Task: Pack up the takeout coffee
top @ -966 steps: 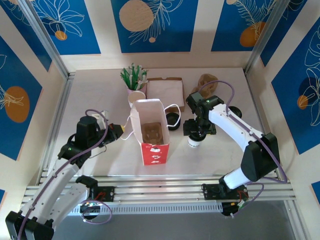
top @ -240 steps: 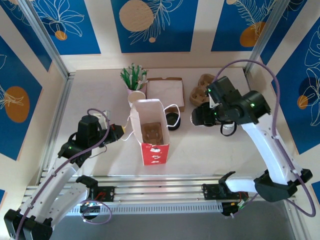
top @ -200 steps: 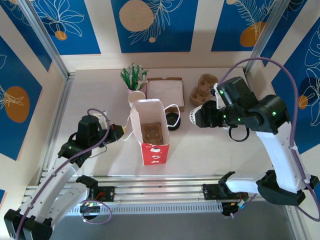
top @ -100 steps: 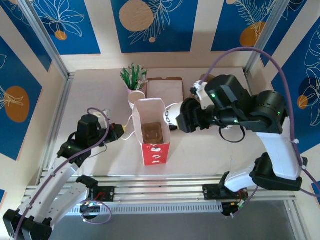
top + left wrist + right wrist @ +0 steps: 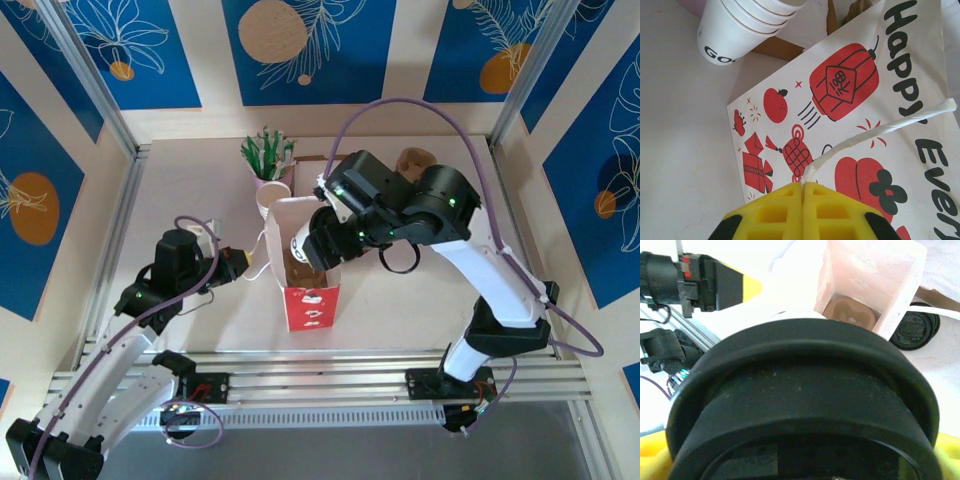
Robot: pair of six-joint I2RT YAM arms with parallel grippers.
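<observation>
The takeout coffee (image 5: 299, 243) is a small white cup, and its black lid (image 5: 805, 405) sits close to the lens in the right wrist view. My right gripper (image 5: 314, 241) is shut on the cup and holds it tilted over the open mouth of the red-and-white paper bag (image 5: 310, 303). Inside the bag lies a brown cup carrier (image 5: 850, 311). My left gripper (image 5: 243, 259) stands left of the bag. Its yellow fingers (image 5: 775, 212) are shut on the bag's white twisted handle (image 5: 880, 131), holding it out sideways.
A stack of lidless white cups (image 5: 740, 25) stands just behind the bag, beside a pot of green sticks (image 5: 267, 156). A flat brown box (image 5: 312, 166) and another brown carrier (image 5: 411, 160) lie at the back. A loose black lid (image 5: 914, 329) rests right of the bag.
My right arm has swung left from the right side of the table, carrying the coffee to a spot over the bag's mouth. The left arm has held still on the handle.
</observation>
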